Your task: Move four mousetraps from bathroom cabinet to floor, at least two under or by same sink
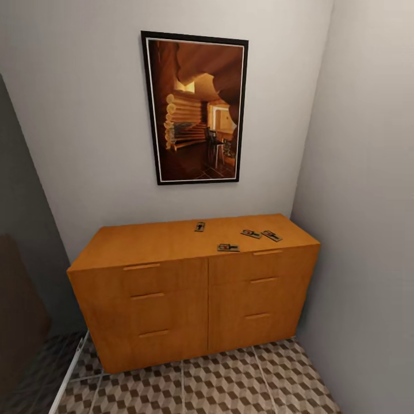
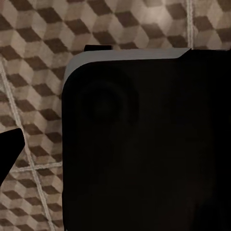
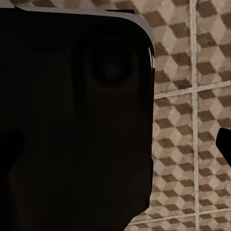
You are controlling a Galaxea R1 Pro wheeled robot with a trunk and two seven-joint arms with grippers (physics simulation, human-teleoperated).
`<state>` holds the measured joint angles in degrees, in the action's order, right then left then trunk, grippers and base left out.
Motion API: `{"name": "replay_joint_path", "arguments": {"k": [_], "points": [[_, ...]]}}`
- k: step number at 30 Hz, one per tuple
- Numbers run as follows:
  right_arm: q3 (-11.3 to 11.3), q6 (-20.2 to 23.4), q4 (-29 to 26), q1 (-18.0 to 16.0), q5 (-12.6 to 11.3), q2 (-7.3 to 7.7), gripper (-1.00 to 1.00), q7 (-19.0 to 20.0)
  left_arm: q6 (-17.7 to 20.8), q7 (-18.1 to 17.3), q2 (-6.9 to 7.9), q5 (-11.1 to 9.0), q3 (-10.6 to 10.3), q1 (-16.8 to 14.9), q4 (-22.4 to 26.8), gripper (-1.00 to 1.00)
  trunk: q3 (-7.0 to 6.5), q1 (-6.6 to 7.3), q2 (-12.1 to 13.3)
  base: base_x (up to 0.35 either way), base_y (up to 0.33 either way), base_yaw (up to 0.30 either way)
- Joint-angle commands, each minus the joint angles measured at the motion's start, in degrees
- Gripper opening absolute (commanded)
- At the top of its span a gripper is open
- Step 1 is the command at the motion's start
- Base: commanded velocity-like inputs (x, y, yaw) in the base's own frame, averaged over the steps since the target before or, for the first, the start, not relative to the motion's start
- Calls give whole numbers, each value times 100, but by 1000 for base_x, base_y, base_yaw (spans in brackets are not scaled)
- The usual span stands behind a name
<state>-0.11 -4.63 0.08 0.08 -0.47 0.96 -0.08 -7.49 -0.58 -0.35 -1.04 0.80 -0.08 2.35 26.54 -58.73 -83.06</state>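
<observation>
Left gripper: a dark fingertip (image 2: 8,153) showed at the edge of the left wrist view, over the tiles; whether the jaws were apart or together could not be told.
Right gripper: dark finger edges (image 3: 224,145) showed in the right wrist view; its state could not be told either.
Robot body: a large black panel with a pale grey rim (image 2: 125,55) lay just beside both grippers, blocking much of each wrist view.
Bathroom floor (image 1: 230,385): cube-patterned brown, beige and white tiles with pale grout, beneath both grippers.
Cabinet (image 1: 172,299): orange-brown wooden chest with slim drawer handles, well ahead of the grippers, set into the corner against the walls.
Mousetraps: four small flat tan boards with dark wire lay on the cabinet top, one (image 1: 199,226) farther back, one (image 1: 228,247) by the front edge, two (image 1: 251,233) (image 1: 271,235) nearly touching toward the right end.
Picture (image 1: 195,109): black-framed, on the wall above the cabinet.
Dark shape (image 1: 20,322): brown, standing left of the cabinet.
</observation>
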Motion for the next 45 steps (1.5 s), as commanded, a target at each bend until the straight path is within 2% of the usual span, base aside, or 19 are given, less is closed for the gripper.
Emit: {"name": "replay_joint_path", "arguments": {"k": [1,18,33,45], "points": [[0,-21,1,0,-5,0,100,-1,-19,-6,0,-11,7,-1,-2,100,4,0,-2,12,-6,-25],[2,-21,1,-1,-6,0,100,-1,-26,-4,0,-30,-1,-1,-6,100,3,0,-2,181,-133,-5],[2,-21,1,0,3,-6,100,-1,-32,-9,8,-305,-4,-1,-6,100,3,0,-2,229,-169,0],[2,-21,1,-2,-4,-1,100,-1,-49,-10,8,-415,-1,-1,-6,100,3,0,-2,48,-35,73]]}}
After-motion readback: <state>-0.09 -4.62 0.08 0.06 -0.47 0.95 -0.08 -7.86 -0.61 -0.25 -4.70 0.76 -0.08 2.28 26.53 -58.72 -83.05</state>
